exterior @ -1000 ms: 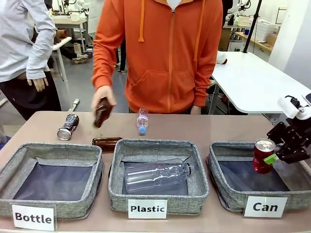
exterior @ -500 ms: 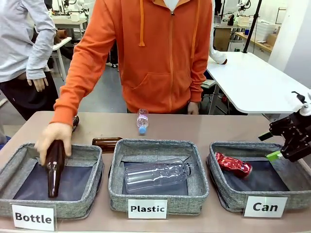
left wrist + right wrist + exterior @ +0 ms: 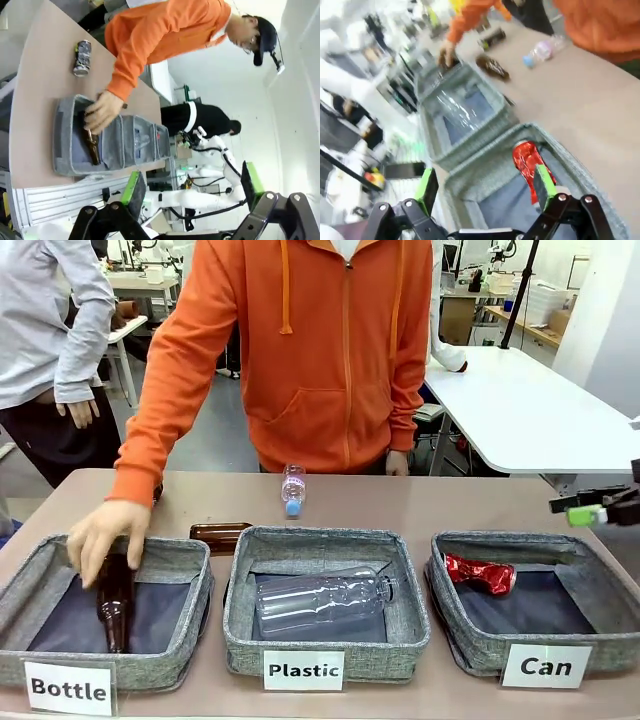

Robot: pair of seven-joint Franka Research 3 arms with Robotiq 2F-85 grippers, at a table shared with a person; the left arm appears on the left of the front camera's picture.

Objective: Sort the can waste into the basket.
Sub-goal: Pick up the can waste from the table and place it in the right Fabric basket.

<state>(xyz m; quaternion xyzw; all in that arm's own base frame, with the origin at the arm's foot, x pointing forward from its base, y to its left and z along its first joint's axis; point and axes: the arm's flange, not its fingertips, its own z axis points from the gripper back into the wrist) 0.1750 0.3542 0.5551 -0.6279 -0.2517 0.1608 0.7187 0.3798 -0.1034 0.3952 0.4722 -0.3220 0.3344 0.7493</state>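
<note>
Red can (image 3: pixel 480 574) lies in basket (image 3: pixel 462 642); silver can (image 3: pixel 82 57) beside the person's sleeve (image 3: pixel 160 390).

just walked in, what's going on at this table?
Waste sorting, shared with a person. The red can lies in the Can basket, and the right gripper hangs open and empty near its far right corner. The person's hand is on a brown bottle inside the Bottle basket. The silver can lies on the table, not yet sorted. The left gripper is open, holding nothing.

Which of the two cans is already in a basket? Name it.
The shiny red can, lying in the basket labelled Can. The silver can lies out on the table.
</note>
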